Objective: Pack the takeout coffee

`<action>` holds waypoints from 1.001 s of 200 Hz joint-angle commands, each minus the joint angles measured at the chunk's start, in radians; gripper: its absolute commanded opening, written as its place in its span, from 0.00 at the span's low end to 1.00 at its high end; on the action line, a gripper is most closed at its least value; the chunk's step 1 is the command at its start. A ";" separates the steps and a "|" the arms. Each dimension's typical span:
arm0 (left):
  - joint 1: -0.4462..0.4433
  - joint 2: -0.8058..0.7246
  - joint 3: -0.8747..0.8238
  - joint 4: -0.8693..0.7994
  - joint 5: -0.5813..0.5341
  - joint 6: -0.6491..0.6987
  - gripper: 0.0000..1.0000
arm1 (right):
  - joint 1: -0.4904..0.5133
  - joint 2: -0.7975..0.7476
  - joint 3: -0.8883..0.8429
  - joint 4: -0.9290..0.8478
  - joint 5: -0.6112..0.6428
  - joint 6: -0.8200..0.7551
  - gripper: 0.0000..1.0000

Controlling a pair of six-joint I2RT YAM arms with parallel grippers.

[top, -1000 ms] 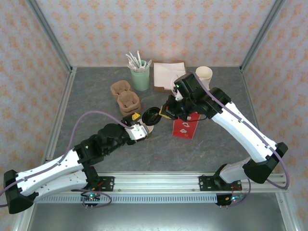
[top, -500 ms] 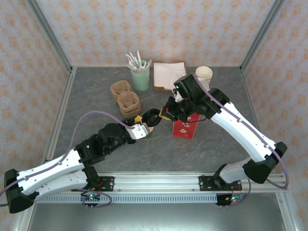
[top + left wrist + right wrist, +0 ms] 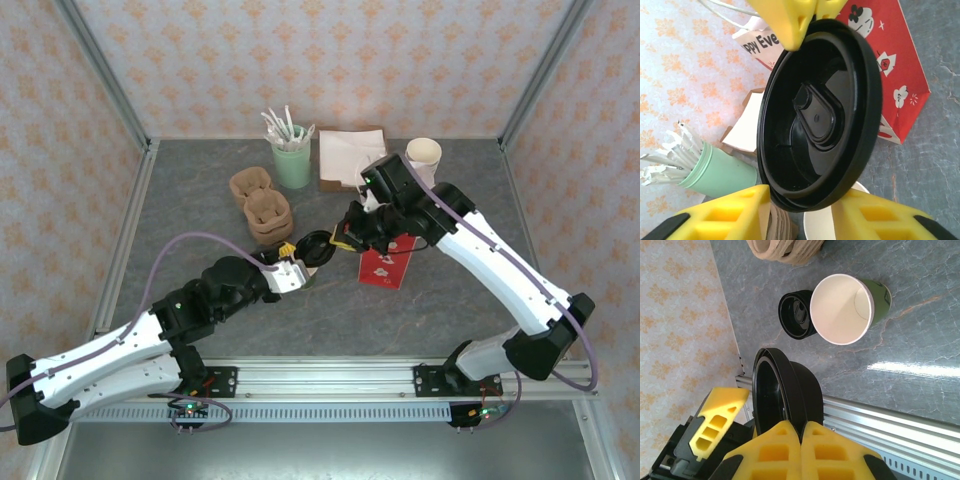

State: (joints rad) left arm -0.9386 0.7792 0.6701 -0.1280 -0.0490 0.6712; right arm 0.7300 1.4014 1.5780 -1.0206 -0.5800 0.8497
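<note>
An aluminium rail (image 3: 330, 375) is noted along the near edge. Bare table (image 3: 440, 305) is left between it and the red bag (image 3: 385, 265), and another bare strip is seen by the left wall. The centre is crowded. The fingers of the left gripper (image 3: 801, 215) are seen apart, with a cream rim low between them; whether anything is pinched cannot be told. The takeout coffee (image 3: 842, 307) is found lidless near the table's centre at that gripper's tip, on the near side of the pulp carriers (image 3: 262, 208). A second lid (image 3: 796, 315) is seen just beside its rim in the right wrist view. Over it in the top view, the black lid (image 3: 815, 115) is held on edge, clamped at its rim by the pressed-together fingers of the right gripper (image 3: 801, 432). Along the back, the mint cup (image 3: 293, 165), napkins (image 3: 348, 155) and cream cup (image 3: 423, 153) are well apart from the work. Against a second ago, the held lid is found nearer the left gripper, and the coffee's rim is more covered from above.
</note>
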 commanded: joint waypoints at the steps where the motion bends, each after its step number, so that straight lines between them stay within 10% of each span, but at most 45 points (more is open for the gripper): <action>1: -0.017 -0.008 0.050 -0.008 0.057 -0.001 0.33 | 0.002 0.025 -0.010 0.020 -0.041 0.009 0.00; 135: -0.018 -0.008 0.062 -0.028 0.069 -0.024 0.14 | -0.001 0.065 0.002 0.018 -0.059 -0.017 0.00; 200: -0.017 -0.015 0.083 -0.090 0.003 -0.260 0.11 | -0.002 -0.001 0.024 0.068 0.110 -0.053 0.32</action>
State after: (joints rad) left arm -0.9493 0.7788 0.7113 -0.2211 -0.0055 0.5591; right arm 0.7177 1.4517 1.5780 -0.9825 -0.5587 0.8268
